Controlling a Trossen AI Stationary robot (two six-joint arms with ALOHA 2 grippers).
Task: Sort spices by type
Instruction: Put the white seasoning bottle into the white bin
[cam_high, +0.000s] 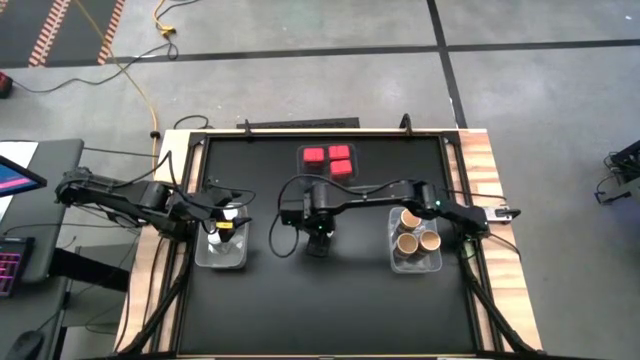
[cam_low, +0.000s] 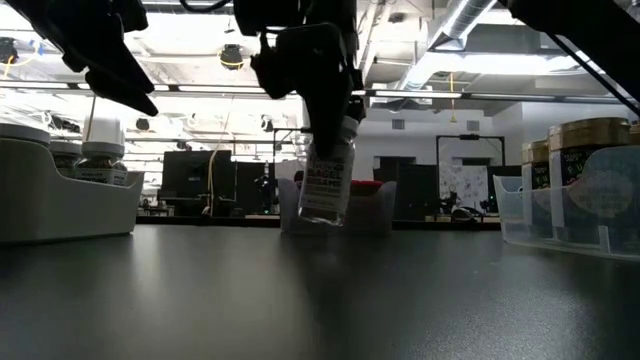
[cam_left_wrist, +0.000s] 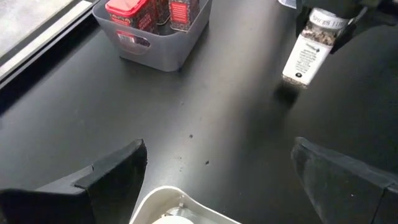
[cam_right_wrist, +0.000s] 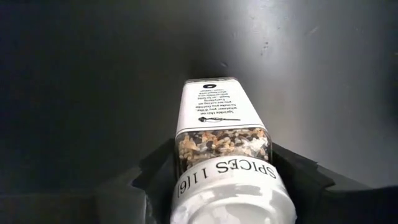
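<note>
My right gripper (cam_high: 318, 240) stands over the middle of the table, shut on a white-capped spice jar (cam_low: 325, 185) with a white label and dark seeds inside. My left gripper (cam_left_wrist: 217, 180) hangs open above the whitish left bin (cam_high: 220, 258), which holds white-capped jars (cam_low: 100, 150). Red square-topped spices (cam_high: 328, 160) sit in a bin at the far middle. Tan-lidded round jars (cam_high: 415, 230) stand in the right bin. My right gripper pinches the jar's body just below the white cap (cam_right_wrist: 186, 196) between its two fingers (cam_right_wrist: 149, 177), coming from above and pointing down. The jar hangs below the fingers, tilted, its bottom (cam_low: 320, 220) close to the tabletop; whether it touches the table I cannot tell.
The black tabletop (cam_high: 330, 310) lies bare toward the near edge. The red spices' grey bin (cam_left_wrist: 155, 43) stands beyond the held jar, and the clear right bin (cam_low: 580, 205) lies to its side. Wooden rails frame the table (cam_high: 480, 160).
</note>
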